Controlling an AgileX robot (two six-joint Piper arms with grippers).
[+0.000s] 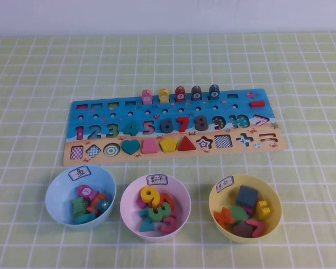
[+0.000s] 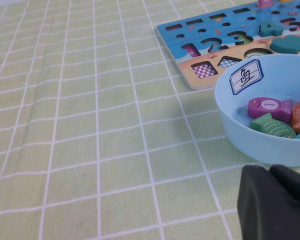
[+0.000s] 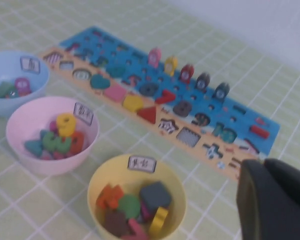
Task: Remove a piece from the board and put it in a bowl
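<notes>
The blue and tan board [image 1: 173, 115] lies across the middle of the table. Its star recess [image 1: 204, 143] is empty and shows a striped pattern. A dull purple-brown piece [image 1: 243, 228] lies in the pale yellow bowl [image 1: 245, 185] at the front right, among other shape pieces that partly cover it. It also shows in the right wrist view [image 3: 115, 222], in the yellow bowl [image 3: 97, 180]. My left gripper [image 2: 270, 169] is shut and empty, low beside the light blue bowl [image 2: 240, 135]. My right gripper [image 3: 264, 162] is shut and empty, above the cloth right of the yellow bowl.
A pink bowl [image 1: 155, 185] with number pieces stands between the blue bowl [image 1: 81, 176] and the yellow one. Five fish pieces stand along the board's back edge. The green checked cloth [image 1: 39, 84] covers the table.
</notes>
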